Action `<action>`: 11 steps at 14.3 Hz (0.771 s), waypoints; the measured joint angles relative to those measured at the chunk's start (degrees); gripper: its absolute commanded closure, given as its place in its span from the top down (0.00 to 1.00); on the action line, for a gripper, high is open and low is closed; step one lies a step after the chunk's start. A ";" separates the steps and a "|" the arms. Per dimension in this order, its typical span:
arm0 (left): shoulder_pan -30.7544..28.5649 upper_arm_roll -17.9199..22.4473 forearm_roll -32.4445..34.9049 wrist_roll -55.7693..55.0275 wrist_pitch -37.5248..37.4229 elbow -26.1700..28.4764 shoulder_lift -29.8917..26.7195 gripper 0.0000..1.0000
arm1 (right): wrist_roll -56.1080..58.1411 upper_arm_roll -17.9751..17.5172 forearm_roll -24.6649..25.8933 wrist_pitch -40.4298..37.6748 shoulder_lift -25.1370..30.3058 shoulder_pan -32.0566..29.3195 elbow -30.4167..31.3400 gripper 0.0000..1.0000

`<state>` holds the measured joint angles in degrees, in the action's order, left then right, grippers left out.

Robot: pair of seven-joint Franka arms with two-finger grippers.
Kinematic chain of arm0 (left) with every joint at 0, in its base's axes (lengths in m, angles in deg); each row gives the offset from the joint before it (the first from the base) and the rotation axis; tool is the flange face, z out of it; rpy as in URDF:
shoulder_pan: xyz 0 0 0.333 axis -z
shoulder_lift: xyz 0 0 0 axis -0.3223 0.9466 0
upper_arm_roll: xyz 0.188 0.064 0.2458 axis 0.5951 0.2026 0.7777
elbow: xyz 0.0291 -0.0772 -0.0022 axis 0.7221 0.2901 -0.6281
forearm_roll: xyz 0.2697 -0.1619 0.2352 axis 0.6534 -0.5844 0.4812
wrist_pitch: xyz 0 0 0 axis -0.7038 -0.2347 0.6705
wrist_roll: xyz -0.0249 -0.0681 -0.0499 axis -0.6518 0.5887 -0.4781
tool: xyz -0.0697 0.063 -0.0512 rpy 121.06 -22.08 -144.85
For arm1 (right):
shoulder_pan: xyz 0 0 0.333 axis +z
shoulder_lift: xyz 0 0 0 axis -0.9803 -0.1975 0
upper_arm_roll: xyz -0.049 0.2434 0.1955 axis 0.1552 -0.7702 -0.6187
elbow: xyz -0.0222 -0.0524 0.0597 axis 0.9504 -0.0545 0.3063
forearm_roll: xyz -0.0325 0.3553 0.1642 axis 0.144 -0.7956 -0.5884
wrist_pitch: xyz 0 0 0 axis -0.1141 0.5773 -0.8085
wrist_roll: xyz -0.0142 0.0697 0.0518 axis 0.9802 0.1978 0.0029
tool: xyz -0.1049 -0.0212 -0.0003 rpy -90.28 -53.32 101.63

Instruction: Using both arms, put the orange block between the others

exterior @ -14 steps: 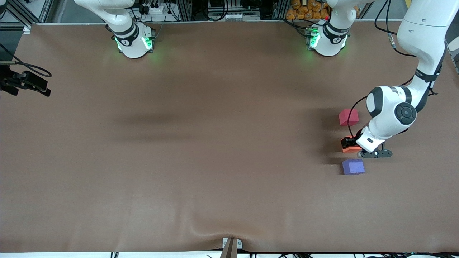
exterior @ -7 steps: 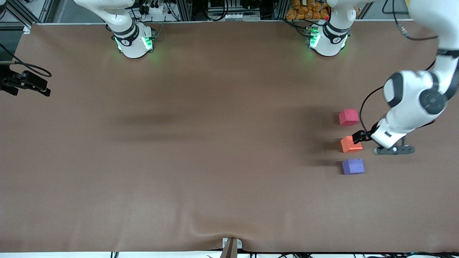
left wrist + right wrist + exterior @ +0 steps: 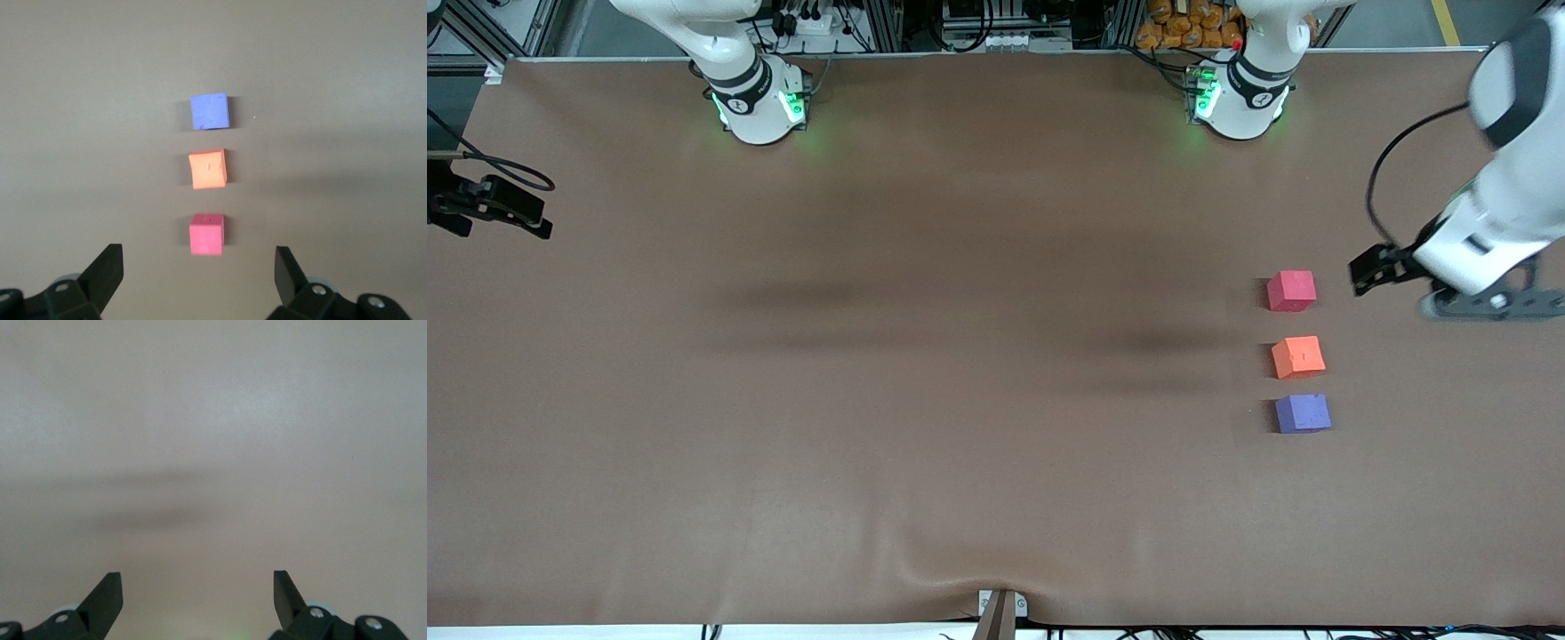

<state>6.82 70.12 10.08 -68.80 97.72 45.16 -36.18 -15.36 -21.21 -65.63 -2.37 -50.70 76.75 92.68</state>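
Three cubes in row, orange block (image 3: 1297, 356) between the others | my left tool (image 3: 1369, 269) spread, empty, high above the cubes | my right tool (image 3: 198, 600) spread, waiting | foam probably light, soft: hold flat opposite faces

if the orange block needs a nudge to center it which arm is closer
Left. Its open end effector hangs high above the cubes; the right end effector sees only bare table.

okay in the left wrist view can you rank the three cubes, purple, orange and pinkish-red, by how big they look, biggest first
No firm ranking; all three look close to the same size in the left wrist view.
1. orange block, marginally largest, though it sits turned.
2. purple-blue cube and pinkish-red cube, look alike.
Differing distances from that camera may explain the small differences.
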 measured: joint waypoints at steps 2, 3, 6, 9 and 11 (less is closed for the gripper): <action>-0.01 -0.36 -0.05 0.14 -5.29 -4.54 -0.03 1.00 | 0.00 0.00 0.00 -0.01 0.00 0.00 -0.01 1.00; 0.00 -0.74 -0.06 0.15 -7.51 -6.36 -0.11 1.00 | 0.00 0.00 0.00 -0.01 0.00 0.00 -0.02 1.00; 0.02 -1.49 -1.48 0.15 -10.95 -9.34 -2.04 1.00 | 0.00 0.00 0.00 -0.03 0.00 0.00 -0.03 1.00; 0.09 -1.69 -3.90 0.15 -12.60 -9.48 -5.37 1.00 | 0.00 0.00 0.00 -0.04 0.00 0.00 -0.04 1.00; 1.82 -0.33 -4.69 0.15 -13.59 -8.67 -6.95 1.00 | 0.00 -0.01 0.00 -0.04 0.00 0.00 -0.04 1.00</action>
<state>8.65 69.79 5.39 -68.65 84.13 36.49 -43.13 -15.36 -21.23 -65.63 -2.41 -50.70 76.76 92.64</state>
